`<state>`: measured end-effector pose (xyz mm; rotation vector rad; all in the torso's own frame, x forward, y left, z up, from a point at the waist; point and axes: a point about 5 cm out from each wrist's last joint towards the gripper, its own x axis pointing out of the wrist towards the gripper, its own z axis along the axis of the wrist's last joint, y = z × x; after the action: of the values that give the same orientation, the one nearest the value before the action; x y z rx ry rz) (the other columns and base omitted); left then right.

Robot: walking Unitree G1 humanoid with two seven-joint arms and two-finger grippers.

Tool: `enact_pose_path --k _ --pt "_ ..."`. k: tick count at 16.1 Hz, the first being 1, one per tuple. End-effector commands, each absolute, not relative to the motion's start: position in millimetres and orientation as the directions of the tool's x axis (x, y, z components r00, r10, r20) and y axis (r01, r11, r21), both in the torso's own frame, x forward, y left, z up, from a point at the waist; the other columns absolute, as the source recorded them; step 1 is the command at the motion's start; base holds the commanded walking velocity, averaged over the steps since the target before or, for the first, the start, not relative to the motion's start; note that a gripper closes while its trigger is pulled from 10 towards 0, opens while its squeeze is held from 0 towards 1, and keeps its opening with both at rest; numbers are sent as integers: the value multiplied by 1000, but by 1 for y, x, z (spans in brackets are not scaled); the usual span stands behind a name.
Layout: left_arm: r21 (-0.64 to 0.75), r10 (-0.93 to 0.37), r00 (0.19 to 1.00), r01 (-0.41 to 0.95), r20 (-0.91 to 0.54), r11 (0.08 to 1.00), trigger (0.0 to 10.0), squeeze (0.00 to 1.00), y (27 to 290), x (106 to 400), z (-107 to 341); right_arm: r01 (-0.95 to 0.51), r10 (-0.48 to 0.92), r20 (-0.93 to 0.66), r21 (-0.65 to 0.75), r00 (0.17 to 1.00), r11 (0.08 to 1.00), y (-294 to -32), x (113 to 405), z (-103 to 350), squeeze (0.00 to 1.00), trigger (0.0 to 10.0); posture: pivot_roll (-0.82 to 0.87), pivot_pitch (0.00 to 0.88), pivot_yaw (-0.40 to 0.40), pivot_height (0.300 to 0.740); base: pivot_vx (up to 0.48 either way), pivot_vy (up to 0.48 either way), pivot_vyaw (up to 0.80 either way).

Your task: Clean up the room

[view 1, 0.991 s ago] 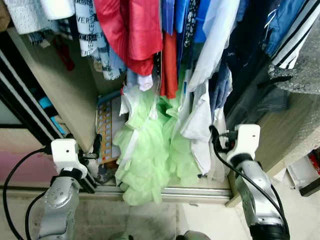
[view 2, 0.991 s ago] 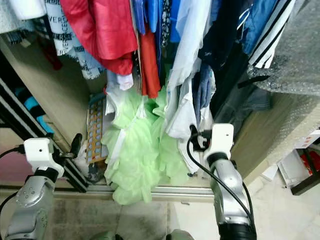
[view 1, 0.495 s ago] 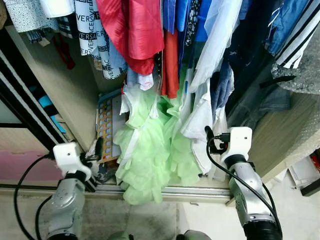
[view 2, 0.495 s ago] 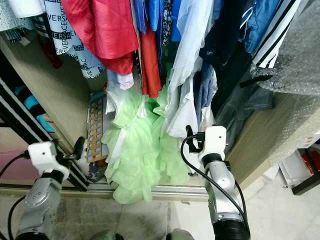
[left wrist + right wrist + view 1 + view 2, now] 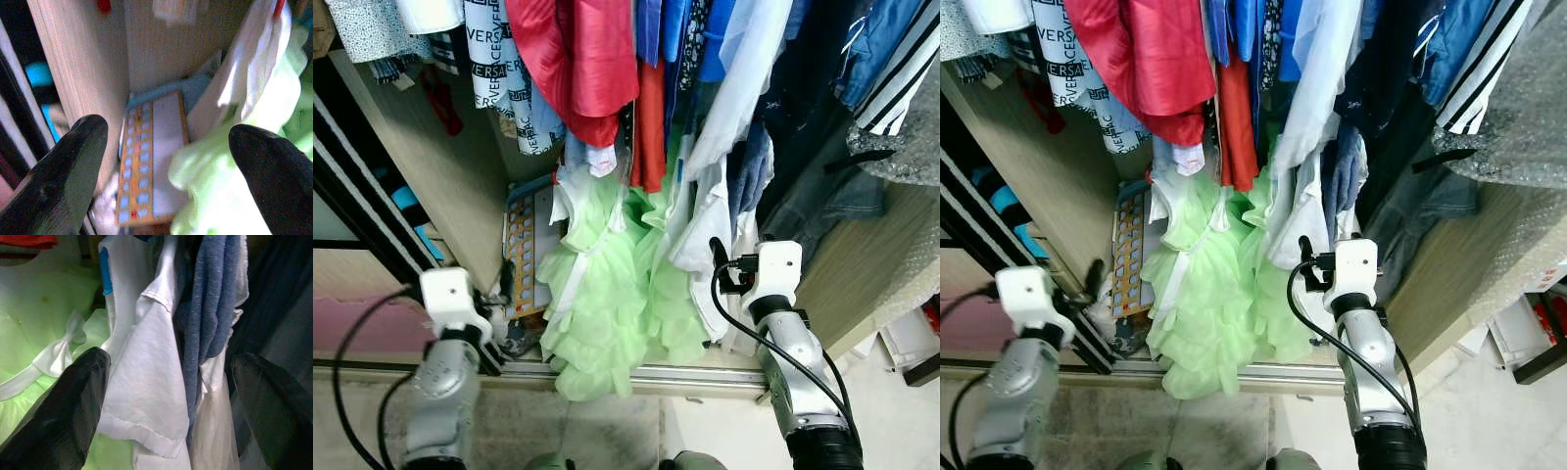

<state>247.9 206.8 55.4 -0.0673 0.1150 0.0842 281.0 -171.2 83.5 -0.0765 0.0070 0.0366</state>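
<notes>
I face an open wardrobe packed with hanging clothes. A light green ruffled dress hangs low in the middle, under a red garment. My right gripper is open, close in front of a white garment and a blue knit cloth, touching neither. My left gripper is open at the wardrobe's lower left. It points at a board with rows of coloured squares that leans in the corner beside the green dress. Nothing is between either pair of fingers.
The wardrobe's wooden side panel and a black sliding door frame stand close by my left arm. A metal door track runs along the floor. Another wooden panel rises on the right, with bubble wrap above it.
My right gripper has moved forward and a little left, closer to the white garment. The left arm has shifted slightly by the side panel. Both grippers stay open.
</notes>
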Motion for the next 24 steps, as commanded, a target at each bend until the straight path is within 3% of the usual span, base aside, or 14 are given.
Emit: enact_pose_path --k 1,11,24 --pt "-96 122 984 -135 -132 986 10000 0 215 246 56 -17 17 -13 -54 1000 998 -174 283 85 0 10000 -88 0 25 740 0 0 0" --pt "-102 129 979 -146 -160 984 10000 0 212 249 55 -82 81 -10 -129 997 988 -168 287 90 0 10000 -94 0 9 740 0 0 800" --pt "-94 118 970 -140 -211 986 10000 0 212 248 49 -107 107 -10 -98 994 989 -166 290 88 0 10000 -72 0 -6 740 0 0 738"
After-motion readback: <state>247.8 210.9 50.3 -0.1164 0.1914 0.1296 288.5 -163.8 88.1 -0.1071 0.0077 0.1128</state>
